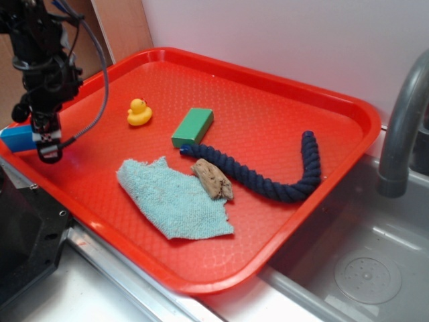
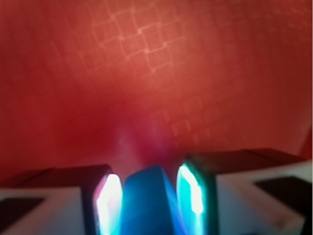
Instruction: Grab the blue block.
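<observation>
Though half-hidden outside, wrist shows end effector [image 2: 149, 200] gripping blue block [image 2: 146, 203].

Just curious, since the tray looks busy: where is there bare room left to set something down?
The far right of the tray, between the green block and the rope's upturned end, is bare. So is the near right corner, past the cloth. The middle is crowded: duck, green block, cloth, brown lump and rope. The tool grips the blue block at the left edge.

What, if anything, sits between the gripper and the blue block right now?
Nothing visible. The small bright blue rectangular block already sits between the fingers of the gripper, at the left edge of the red plastic tray, away from the other items.
</observation>
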